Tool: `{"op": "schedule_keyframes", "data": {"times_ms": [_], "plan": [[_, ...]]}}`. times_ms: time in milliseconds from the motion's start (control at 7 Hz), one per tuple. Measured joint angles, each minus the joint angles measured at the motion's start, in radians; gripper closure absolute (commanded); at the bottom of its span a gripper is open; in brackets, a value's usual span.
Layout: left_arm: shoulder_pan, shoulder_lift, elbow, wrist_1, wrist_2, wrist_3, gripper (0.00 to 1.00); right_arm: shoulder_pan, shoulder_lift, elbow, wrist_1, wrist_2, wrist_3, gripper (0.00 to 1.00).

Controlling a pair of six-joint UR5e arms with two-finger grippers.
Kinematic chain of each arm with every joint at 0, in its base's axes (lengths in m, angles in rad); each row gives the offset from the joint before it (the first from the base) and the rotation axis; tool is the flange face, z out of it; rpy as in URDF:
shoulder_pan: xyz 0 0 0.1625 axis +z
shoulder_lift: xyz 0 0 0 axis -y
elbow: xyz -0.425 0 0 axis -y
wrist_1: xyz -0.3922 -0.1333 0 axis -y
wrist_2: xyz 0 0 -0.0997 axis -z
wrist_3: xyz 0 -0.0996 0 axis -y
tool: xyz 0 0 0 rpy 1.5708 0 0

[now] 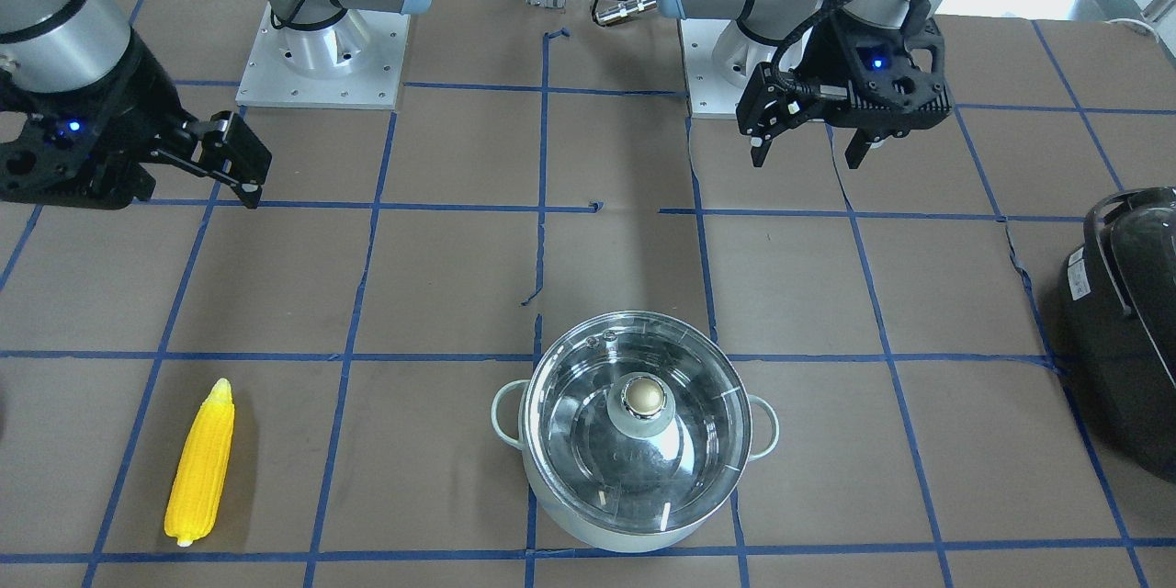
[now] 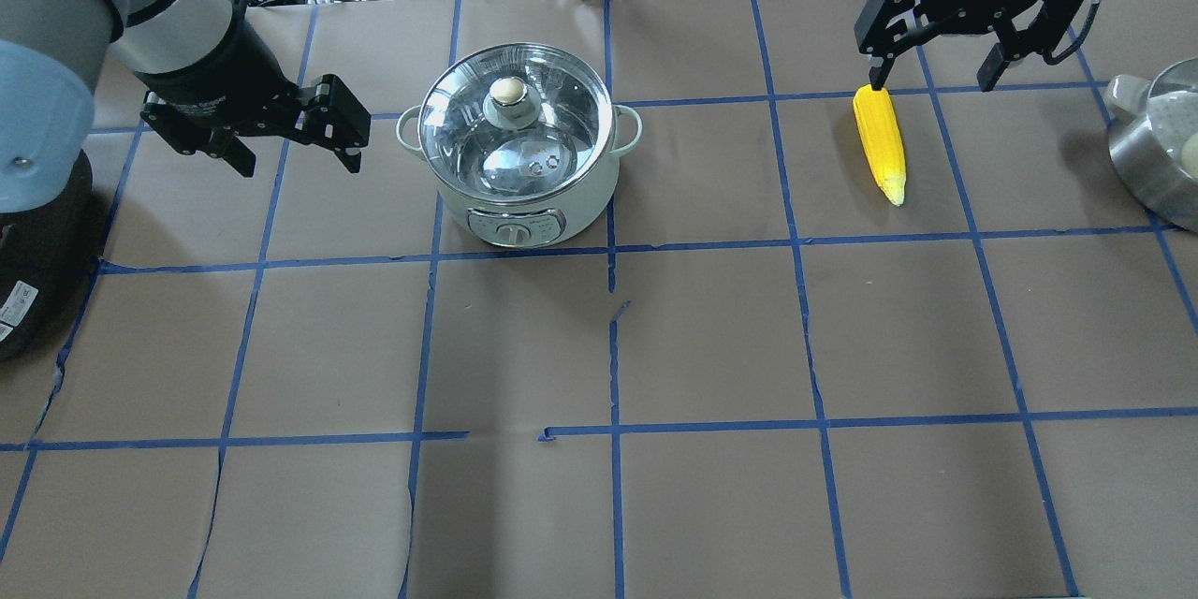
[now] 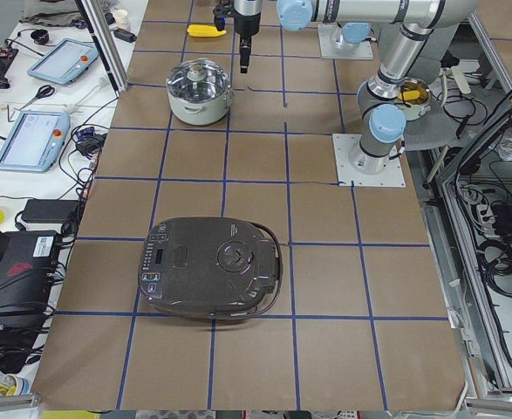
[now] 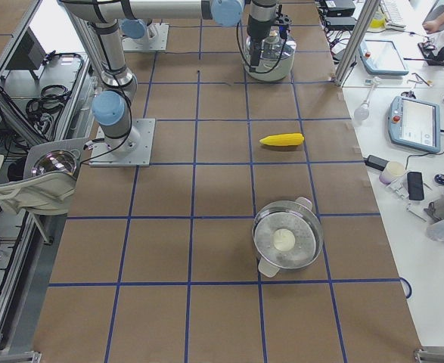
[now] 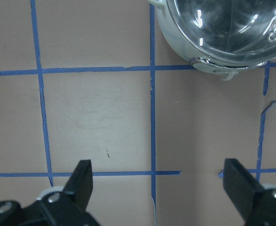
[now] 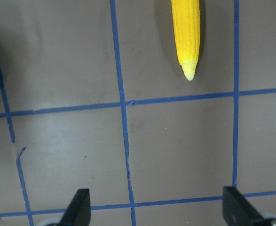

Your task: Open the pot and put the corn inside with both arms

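On the worktop (image 2: pixel 711 337), brown paper marked into squares with blue tape, far side from the robot:

1. Pot (image 2: pixel 585 206). Pale green outside, shiny steel inside, with a small loop handle on each side and a dial panel facing the robot. It stands upright near the middle of the far row of squares. A glass lid (image 2: pixel 524 145) sits closed on the rim, with a brass-coloured knob (image 2: pixel 508 91) at its centre.

2. Corn (image 2: pixel 881 140). A yellow cob lying flat on the paper, well apart from the pot, on the robot's right of it. The tapered pale tip points toward the robot.

3. Left tool (image 1: pixel 807 156). Black and raised above the paper, beside the pot on the robot's left, touching nothing. Its fingers are spread wide and the gap holds nothing.

4. Right tool (image 2: pixel 931 80). Black and raised above the paper on the robot's side of the corn, clear of the cob. Its fingers are spread wide and it holds nothing.

5. Black rounded cooker (image 3: pixel 212 266). It has a handle and sits toward the robot's left end of the worktop.

6. Steel pan (image 4: pixel 306 225). It sits toward the robot's right end, with a pale round item inside that is too small to identify.
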Motion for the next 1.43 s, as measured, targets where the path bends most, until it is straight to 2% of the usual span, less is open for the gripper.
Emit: {"op": "schedule_keyframes", "data": {"times_ms": [286, 571, 857, 1143, 1286, 1429], "plan": [[-0.004, -0.154, 0.130, 0.025, -0.047, -0.086, 0.00, -0.042, 0.065, 0.101, -0.201, -0.002, -0.037, 0.00], [-0.054, -0.341, 0.299, 0.034, -0.038, -0.137, 0.00, -0.064, 0.153, 0.223, -0.477, -0.010, -0.089, 0.00], [-0.128, -0.504, 0.417, 0.069, 0.001, -0.172, 0.00, -0.073, 0.243, 0.255, -0.609, -0.013, -0.131, 0.00], [-0.179, -0.598, 0.467, 0.085, 0.009, -0.229, 0.00, -0.075, 0.327, 0.257, -0.708, -0.015, -0.176, 0.00], [-0.192, -0.613, 0.471, 0.088, 0.009, -0.241, 0.04, -0.077, 0.357, 0.257, -0.737, -0.016, -0.217, 0.00], [-0.200, -0.617, 0.470, 0.088, 0.009, -0.240, 0.25, -0.079, 0.384, 0.253, -0.756, -0.017, -0.244, 0.00]]}}
